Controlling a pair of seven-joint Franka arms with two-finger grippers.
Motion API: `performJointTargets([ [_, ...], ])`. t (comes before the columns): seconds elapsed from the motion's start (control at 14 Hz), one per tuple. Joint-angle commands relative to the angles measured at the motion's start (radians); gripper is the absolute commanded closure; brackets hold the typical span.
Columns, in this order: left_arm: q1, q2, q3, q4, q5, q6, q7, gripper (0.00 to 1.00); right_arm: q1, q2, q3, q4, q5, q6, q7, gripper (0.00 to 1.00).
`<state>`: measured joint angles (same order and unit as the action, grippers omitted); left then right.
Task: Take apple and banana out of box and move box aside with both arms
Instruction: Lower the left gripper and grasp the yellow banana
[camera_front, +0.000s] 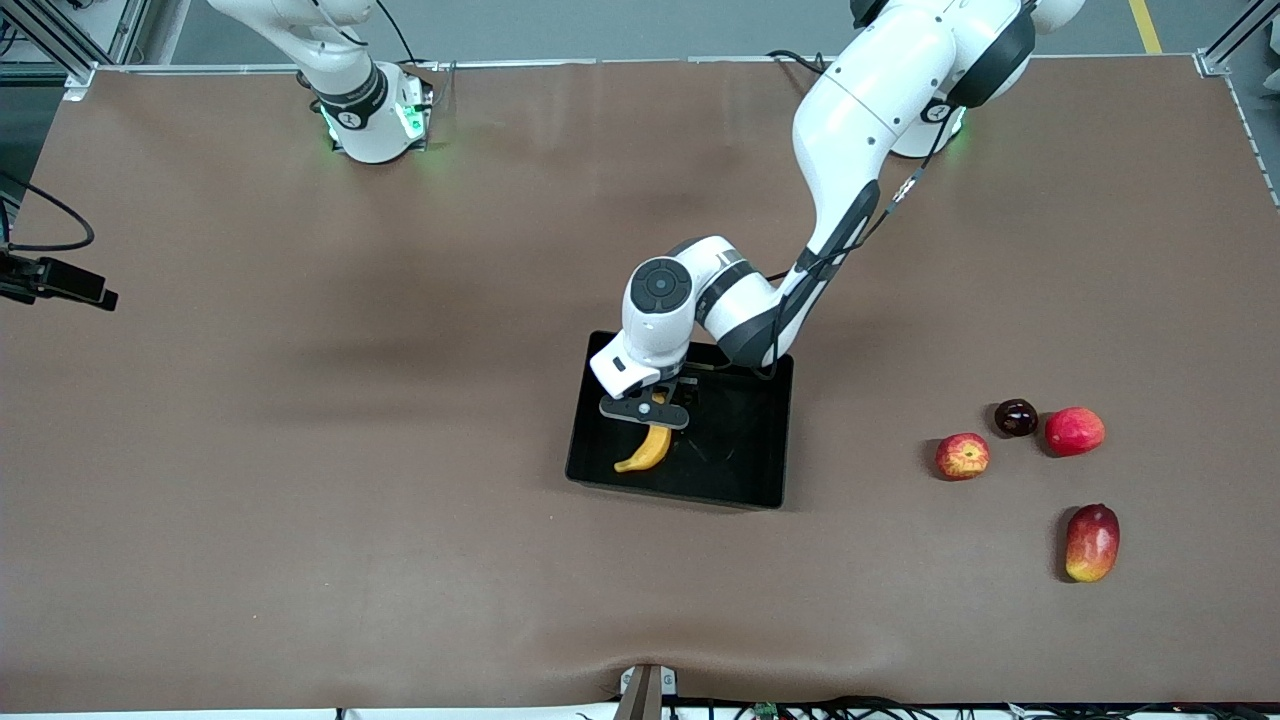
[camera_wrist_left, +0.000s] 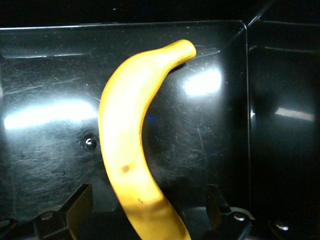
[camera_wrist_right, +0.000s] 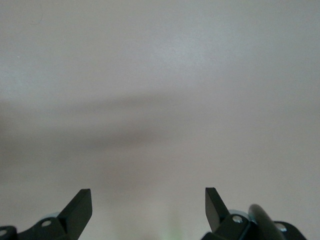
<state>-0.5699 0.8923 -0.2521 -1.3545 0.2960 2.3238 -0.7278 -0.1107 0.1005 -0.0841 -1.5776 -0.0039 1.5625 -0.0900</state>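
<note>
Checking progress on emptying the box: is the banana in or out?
In. The banana lies on the floor of the black box, between the open fingers of the left gripper; nothing has lifted it yet.

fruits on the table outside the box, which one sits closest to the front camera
The elongated red and yellow mango. It lies lowest in the front view, nearer the camera than the streaked apple, the dark plum and the plain red fruit.
</note>
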Motion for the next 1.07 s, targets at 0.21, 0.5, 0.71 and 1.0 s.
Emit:
performJointTargets([
  [0.21,-0.039,0.028,0.025,0.028,0.028,0.022,-0.042,0.0,-0.02,0.054,0.017,0.076,0.01,-0.025,0.003,0.0],
  [0.5,-0.045,0.042,0.03,0.029,0.028,0.04,-0.044,0.0,-0.049,0.102,0.015,0.07,0.127,-0.024,-0.005,0.0],
  [0.71,-0.054,0.042,0.031,0.028,0.029,0.04,-0.039,0.0,-0.044,0.139,0.015,0.067,0.131,-0.022,0.003,0.0],
  [1.0,-0.077,0.043,0.057,0.026,0.037,0.042,-0.033,0.5,-0.041,0.139,0.015,0.07,0.119,-0.022,0.003,0.0],
])
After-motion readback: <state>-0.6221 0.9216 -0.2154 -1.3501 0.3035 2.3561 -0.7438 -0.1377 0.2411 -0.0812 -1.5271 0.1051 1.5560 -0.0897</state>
